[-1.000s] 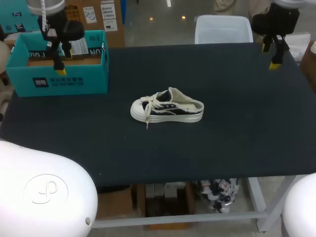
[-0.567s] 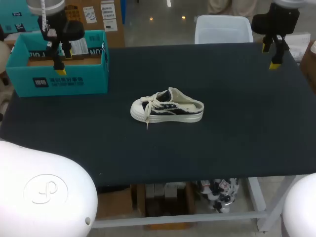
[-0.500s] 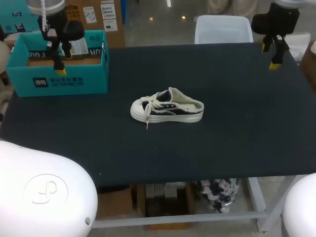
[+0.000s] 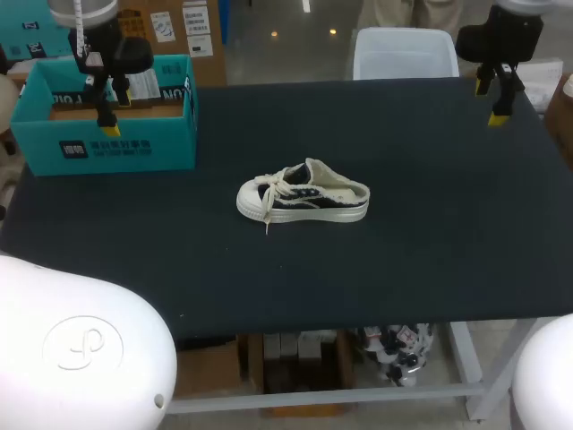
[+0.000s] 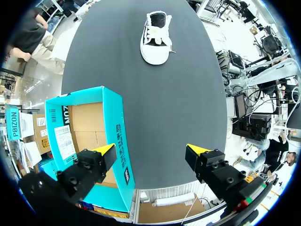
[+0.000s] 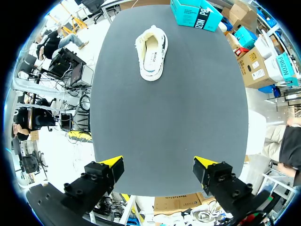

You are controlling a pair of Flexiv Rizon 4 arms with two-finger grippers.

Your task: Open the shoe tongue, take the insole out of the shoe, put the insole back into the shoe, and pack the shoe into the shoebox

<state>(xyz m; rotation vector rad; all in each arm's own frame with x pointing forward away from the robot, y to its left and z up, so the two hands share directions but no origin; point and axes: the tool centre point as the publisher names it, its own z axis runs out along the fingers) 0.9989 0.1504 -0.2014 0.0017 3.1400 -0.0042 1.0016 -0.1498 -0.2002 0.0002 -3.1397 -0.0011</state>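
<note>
A small white-and-dark sneaker [image 4: 303, 195] with white laces lies on its sole in the middle of the black table [image 4: 430, 251], toe toward the left. It shows far ahead of both grippers, as the sneaker [image 5: 157, 30] and the sneaker [image 6: 152, 52]. An open teal shoebox [image 4: 107, 116] stands at the back left corner. My left gripper [image 4: 112, 107] hangs open above the shoebox [image 5: 89, 136], nothing between its fingers. My right gripper [image 4: 495, 100] stands open over the back right corner, also holding nothing. The insole is inside the shoe.
A pale plastic bin [image 4: 405, 52] sits just beyond the table's far edge. The teal shoebox [image 6: 195, 12] is far ahead of my right gripper past the shoe.
</note>
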